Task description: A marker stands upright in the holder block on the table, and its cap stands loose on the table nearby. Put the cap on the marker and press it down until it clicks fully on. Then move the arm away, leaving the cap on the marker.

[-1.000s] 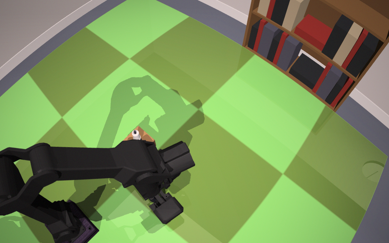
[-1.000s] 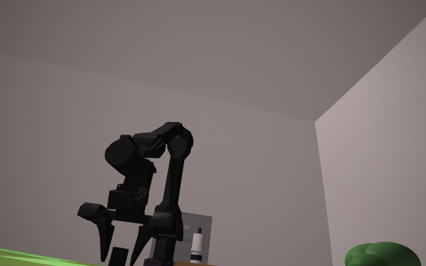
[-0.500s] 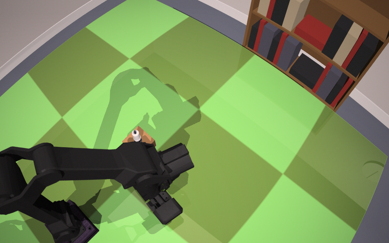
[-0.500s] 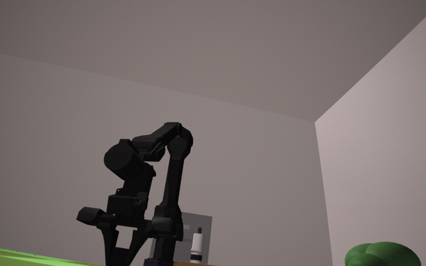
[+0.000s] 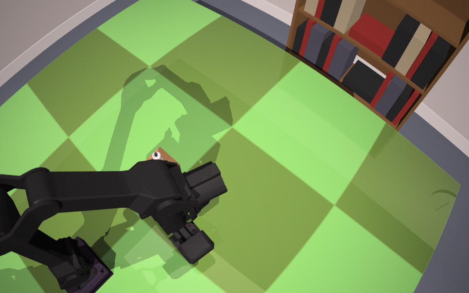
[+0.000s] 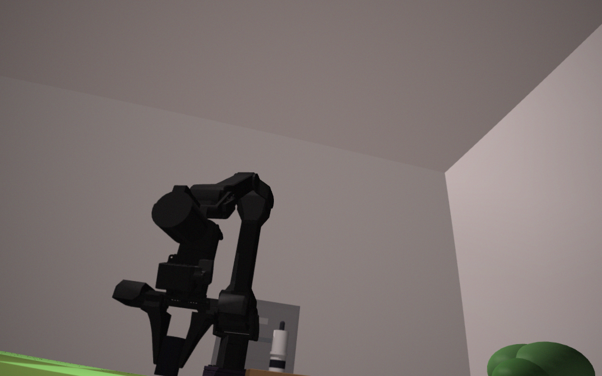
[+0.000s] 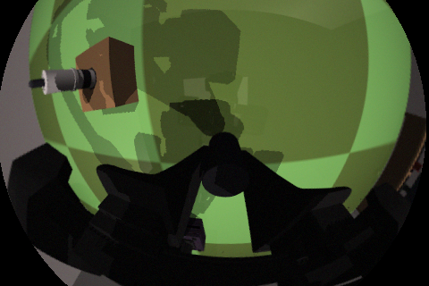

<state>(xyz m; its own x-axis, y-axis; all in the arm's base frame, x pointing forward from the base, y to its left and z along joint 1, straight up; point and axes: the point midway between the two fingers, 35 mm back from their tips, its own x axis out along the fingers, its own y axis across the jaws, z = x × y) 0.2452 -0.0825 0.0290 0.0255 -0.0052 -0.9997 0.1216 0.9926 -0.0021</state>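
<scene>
The dark cap [image 6: 172, 350] [image 7: 225, 180] is held off the table, upright or nearly so. My gripper [image 6: 168, 364] [image 7: 223, 152] points down and is shut on the cap, with one finger on each side. In the top view the arm hides the cap and the fingertips. The white marker [image 5: 156, 156] [image 6: 278, 343] [image 7: 60, 80] stands upright with its dark tip bare, in the orange-brown holder block [image 5: 168, 157] [image 6: 258, 373] [image 7: 122, 73]. The block is to the left of the gripper in the wrist view, and the arm partly covers it in the top view.
The arm's purple base [image 5: 99, 273] [image 7: 195, 234] stands on the green checkered table [image 5: 283, 174]. A bookshelf [image 5: 404, 122] stands beyond the table edge. A grey panel [image 6: 293, 317] and a green rounded object [image 6: 551, 360] show in the exterior view.
</scene>
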